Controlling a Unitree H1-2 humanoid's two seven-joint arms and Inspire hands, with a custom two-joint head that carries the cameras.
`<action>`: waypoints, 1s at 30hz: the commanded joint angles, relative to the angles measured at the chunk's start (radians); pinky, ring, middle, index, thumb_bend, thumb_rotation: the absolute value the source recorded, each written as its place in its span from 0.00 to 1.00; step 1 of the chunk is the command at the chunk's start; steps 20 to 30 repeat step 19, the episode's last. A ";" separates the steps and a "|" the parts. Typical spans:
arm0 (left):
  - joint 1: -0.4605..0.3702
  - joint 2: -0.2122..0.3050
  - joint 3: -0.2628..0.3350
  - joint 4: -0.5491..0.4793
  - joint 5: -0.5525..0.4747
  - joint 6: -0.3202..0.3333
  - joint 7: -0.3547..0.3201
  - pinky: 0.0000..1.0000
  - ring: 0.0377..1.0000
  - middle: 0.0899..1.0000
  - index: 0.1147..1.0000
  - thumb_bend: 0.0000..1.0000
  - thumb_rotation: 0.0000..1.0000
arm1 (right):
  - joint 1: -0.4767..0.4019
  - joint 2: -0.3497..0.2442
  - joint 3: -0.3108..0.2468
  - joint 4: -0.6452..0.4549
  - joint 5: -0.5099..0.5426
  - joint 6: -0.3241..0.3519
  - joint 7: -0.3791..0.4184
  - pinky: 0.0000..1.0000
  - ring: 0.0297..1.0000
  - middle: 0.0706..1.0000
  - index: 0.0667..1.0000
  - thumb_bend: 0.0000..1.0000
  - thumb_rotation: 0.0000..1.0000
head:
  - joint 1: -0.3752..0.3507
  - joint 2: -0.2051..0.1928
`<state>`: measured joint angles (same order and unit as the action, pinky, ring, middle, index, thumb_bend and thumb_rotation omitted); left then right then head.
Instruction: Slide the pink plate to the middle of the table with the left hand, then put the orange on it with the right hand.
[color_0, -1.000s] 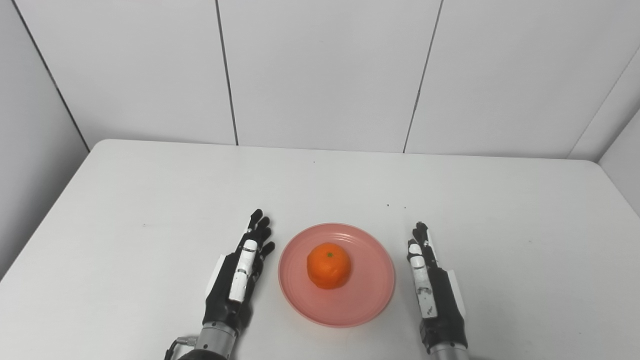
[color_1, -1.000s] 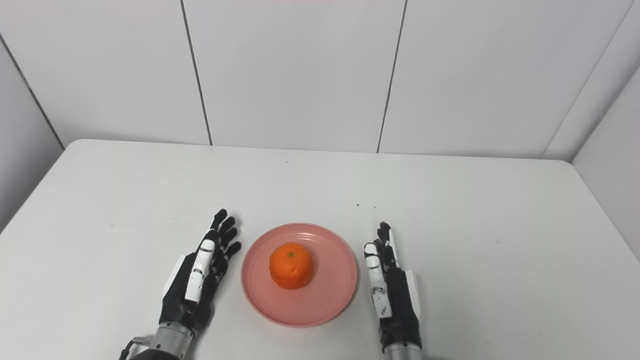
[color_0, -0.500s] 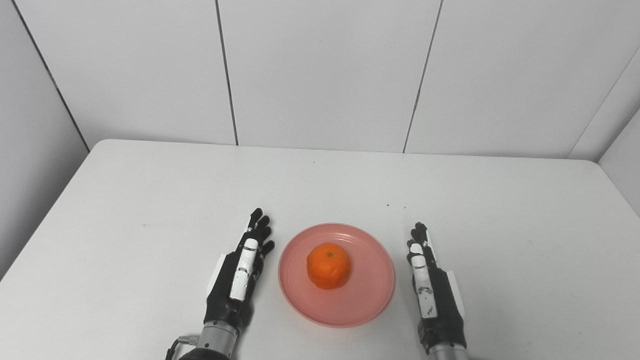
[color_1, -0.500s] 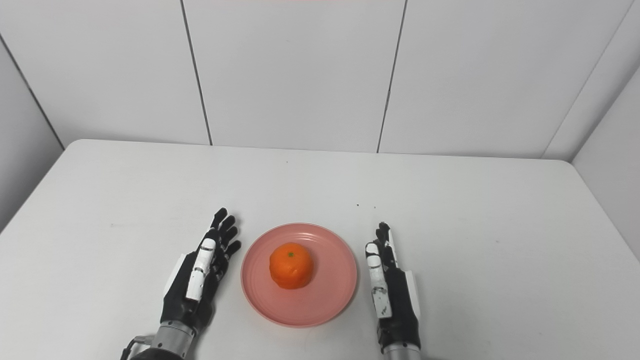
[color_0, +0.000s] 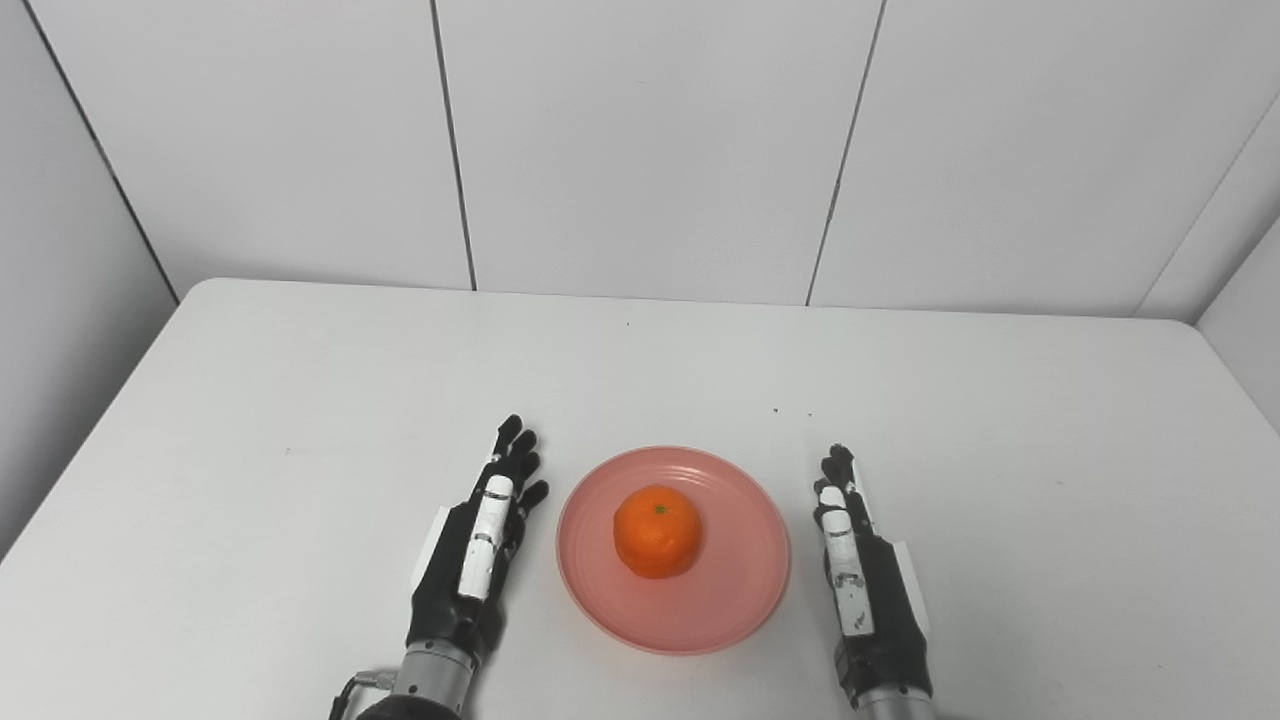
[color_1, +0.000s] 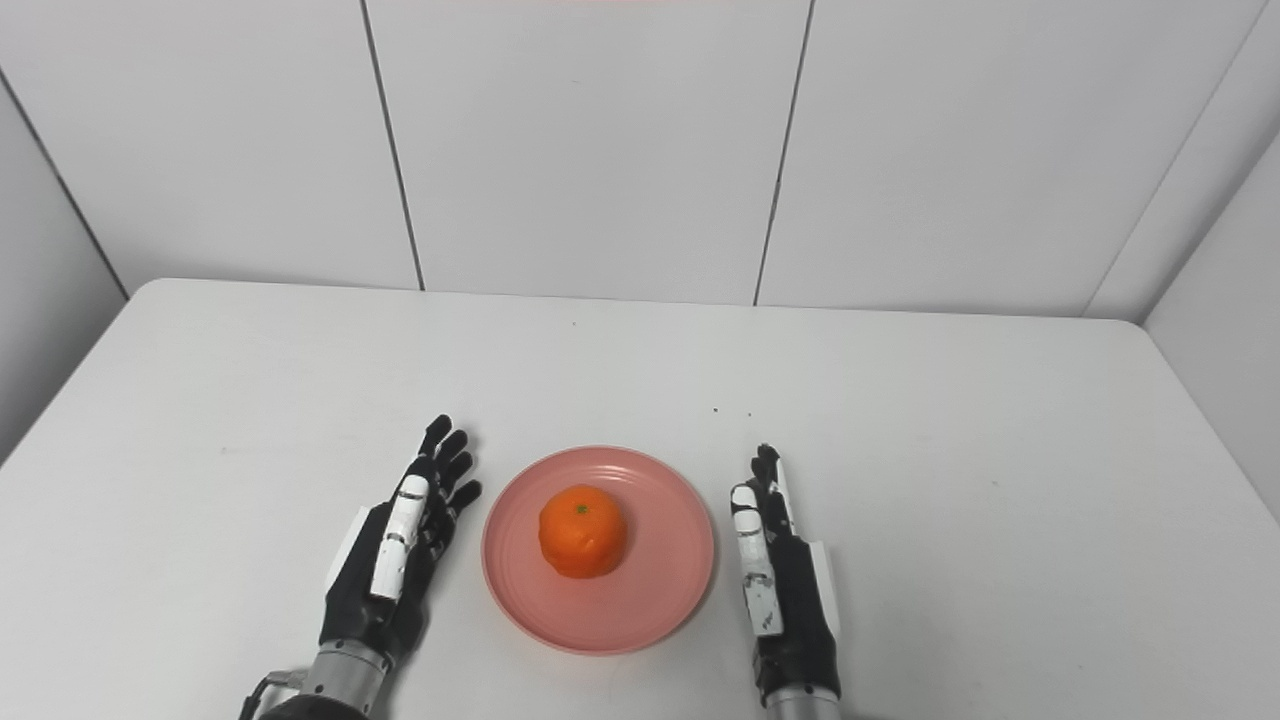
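The pink plate (color_0: 735, 605) lies near the front middle of the white table (color_0: 300, 380). An orange (color_0: 657, 531) sits on it, a little left of the plate's centre. My left hand (color_0: 478, 552) rests on the table just left of the plate, fingers straight and spread, holding nothing. On the other side, my right hand (color_0: 862, 585) lies edge-on just right of the plate, fingers extended and empty. Neither hand touches the plate.
White wall panels rise behind the table's far edge. A few small dark specks (color_0: 790, 412) mark the tabletop beyond the plate. The table's rounded corners show at far left and far right.
Both hands have barely moved. The plate and the orange have not moved.
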<state>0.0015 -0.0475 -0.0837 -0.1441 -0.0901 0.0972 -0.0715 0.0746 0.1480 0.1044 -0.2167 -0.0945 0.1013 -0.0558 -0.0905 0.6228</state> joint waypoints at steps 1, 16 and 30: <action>-0.023 -0.006 0.003 -0.017 0.005 -0.002 0.006 1.00 1.00 1.00 1.00 0.39 1.00 | -0.011 0.011 0.007 -0.008 0.005 -0.047 -0.003 1.00 1.00 1.00 1.00 0.22 1.00 | 0.001 -0.006; -0.013 -0.012 -0.003 0.004 0.017 -0.028 0.012 1.00 1.00 1.00 1.00 0.41 0.97 | -0.003 0.006 0.004 0.012 0.018 -0.076 0.002 1.00 1.00 1.00 1.00 0.23 1.00 | 0.013 -0.032; -0.010 -0.012 -0.006 0.008 0.020 -0.037 0.014 1.00 1.00 1.00 1.00 0.41 0.97 | -0.002 0.002 0.004 0.015 0.022 -0.081 0.005 1.00 1.00 1.00 1.00 0.23 1.00 | 0.014 -0.038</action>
